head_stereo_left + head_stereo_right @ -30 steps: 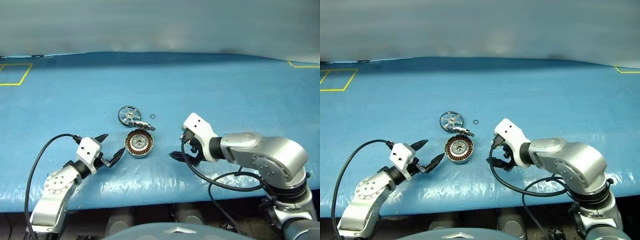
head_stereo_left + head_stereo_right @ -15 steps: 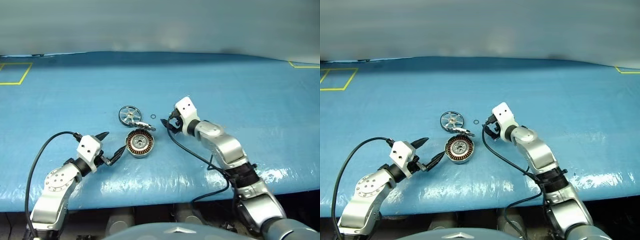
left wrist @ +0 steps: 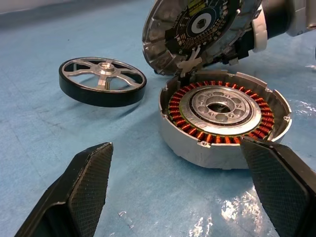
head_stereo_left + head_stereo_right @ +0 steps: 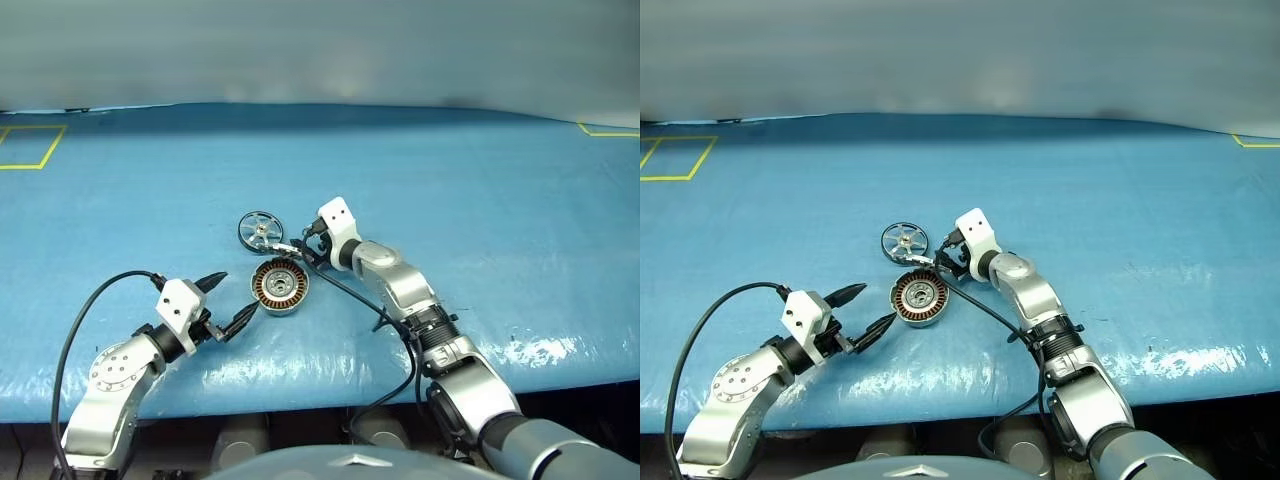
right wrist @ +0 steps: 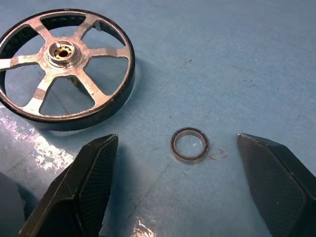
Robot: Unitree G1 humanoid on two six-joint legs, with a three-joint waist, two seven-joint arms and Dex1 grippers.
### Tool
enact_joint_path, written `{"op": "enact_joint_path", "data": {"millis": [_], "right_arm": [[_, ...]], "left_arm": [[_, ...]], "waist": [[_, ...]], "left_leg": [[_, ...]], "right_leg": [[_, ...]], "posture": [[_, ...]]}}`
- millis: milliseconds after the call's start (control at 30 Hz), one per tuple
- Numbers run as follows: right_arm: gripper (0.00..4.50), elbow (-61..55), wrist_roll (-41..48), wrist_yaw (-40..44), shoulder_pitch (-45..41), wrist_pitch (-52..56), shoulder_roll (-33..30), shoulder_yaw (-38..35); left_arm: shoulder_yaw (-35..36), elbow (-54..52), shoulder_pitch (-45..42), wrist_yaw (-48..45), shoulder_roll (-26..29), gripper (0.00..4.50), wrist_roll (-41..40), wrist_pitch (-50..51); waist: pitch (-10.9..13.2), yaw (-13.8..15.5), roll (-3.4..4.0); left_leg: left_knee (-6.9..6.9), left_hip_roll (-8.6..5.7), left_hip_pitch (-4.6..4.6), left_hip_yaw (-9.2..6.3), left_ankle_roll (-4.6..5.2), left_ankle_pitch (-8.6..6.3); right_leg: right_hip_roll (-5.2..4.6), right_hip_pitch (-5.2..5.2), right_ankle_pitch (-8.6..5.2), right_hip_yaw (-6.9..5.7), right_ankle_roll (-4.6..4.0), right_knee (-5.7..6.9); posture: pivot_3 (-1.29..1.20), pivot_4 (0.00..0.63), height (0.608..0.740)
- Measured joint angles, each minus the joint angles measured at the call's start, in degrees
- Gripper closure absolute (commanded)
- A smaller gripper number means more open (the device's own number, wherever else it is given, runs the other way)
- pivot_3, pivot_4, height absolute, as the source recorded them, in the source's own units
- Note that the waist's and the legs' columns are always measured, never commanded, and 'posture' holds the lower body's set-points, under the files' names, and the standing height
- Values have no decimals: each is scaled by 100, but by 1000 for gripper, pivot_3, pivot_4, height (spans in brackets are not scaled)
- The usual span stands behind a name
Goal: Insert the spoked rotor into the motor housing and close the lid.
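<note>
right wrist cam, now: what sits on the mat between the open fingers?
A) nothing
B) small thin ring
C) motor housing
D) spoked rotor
B: the small thin ring lies on the blue mat between the right gripper's spread fingers, untouched; the spoked rotor lies off to one side, outside the gap.

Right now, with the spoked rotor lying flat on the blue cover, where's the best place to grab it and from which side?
Probably across the dark rim of the spoked rotor, coming from above. It lies flat, hub up, so the rim's outer edges are the only opposed faces a two-fingered hand could likely pinch. The open right hand sits nearest, hovering around the small ring just beside it.
</note>
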Motion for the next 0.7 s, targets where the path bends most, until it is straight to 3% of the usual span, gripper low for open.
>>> {"op": "enact_joint_path", "data": {"millis": [100,167,500,700], "right_arm": [[449,192,-38,24,-99,-62,40,-85],[834,287,-86,19,-125,-138,73,-143],[3844,505,-448,-100,-223,-296,169,-179],[3844,-259,-609,-235,207,82,49,-163]], "left_arm": [[-16,4,13,7,-64,0,18,-145],[-17,7,34,12,-76,0,33,-176],[-16,126,4,106,-98,0,58,-250],[-24,148,-18,132,-105,0,66,-255]], "waist": [[0,-4,0],[0,-7,0],[-1,-16,1],[-3,6,2]], "left_leg": [[1,1,6,0,0,0],[1,1,8,0,0,0],[3,1,9,1,0,0],[3,0,10,0,0,0]], "right_leg": [[2,4,0,0,-1,3],[3,5,0,0,-1,4],[3,6,1,3,-1,7],[1,8,1,2,-1,8]], "posture": [[0,150,740],[0,150,740],[0,150,740],[0,150,740]]}}
